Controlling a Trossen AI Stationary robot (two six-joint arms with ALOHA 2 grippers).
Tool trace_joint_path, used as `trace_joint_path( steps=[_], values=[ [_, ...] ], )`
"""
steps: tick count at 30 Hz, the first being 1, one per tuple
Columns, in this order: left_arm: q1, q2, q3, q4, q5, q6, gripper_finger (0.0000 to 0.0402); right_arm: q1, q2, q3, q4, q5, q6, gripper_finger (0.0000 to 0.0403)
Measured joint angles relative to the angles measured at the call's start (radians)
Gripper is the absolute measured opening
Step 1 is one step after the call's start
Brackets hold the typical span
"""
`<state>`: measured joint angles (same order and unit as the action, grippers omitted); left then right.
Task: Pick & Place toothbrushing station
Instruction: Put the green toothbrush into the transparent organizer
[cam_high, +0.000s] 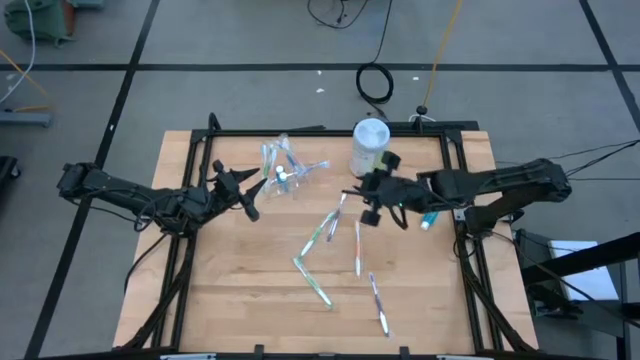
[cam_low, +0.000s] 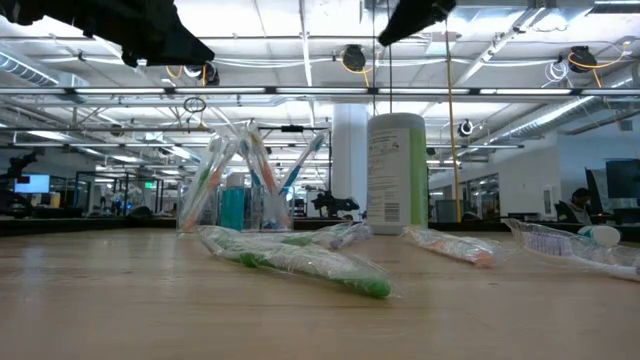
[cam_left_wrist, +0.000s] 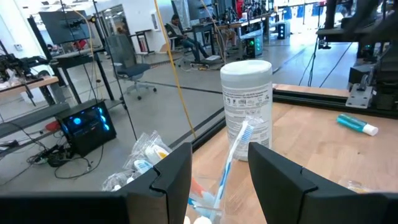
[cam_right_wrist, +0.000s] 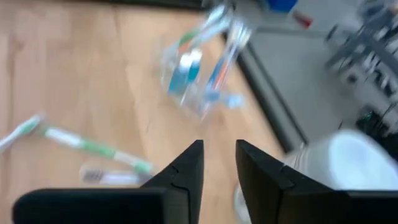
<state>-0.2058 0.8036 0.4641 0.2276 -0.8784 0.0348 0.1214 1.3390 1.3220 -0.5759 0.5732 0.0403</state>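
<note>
Left claw (cam_high: 252, 205) open, empty, just short of the cup (cam_high: 283, 178).
I risk tipping it; right claw (cam_high: 368, 212) open, empty.

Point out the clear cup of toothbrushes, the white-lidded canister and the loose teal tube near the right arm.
clear cup (cam_low: 250, 210), low view, its front wall.
white-lidded canister (cam_high: 369, 133), high view, centre of its lid.
teal tube (cam_left_wrist: 353, 123), left wrist view, middle of its body.

Overhead, table-level, wrist views share cup (cam_high: 285, 168)
</note>
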Motion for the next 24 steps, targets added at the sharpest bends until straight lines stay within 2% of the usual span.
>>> trace_joint_path(
  steps=[4,10,17,21,24],
  values=[
    [0.0,0.002,0.0,0.0,0.066,-0.017,0.0161,0.042,-0.04,-0.043,-0.082,0.002,0.11,0.0065],
    [0.0,0.002,0.0,0.0,0.234,-0.077,0.0161,0.078,-0.134,-0.277,0.072,0.0,0.203,0.0035],
    [0.0,0.006,0.001,-0.04,0.422,-0.406,0.0161,0.078,-0.23,-0.493,0.218,-0.002,0.275,0.0017],
    [-0.005,0.068,0.002,-0.056,0.503,-0.601,0.0161,0.077,-0.266,-0.577,0.237,-0.002,0.293,0.0011],
    [-0.019,0.135,0.002,-0.046,0.546,-0.691,0.0161,0.073,-0.288,-0.609,0.265,-0.002,0.259,0.0011]
  ],
)
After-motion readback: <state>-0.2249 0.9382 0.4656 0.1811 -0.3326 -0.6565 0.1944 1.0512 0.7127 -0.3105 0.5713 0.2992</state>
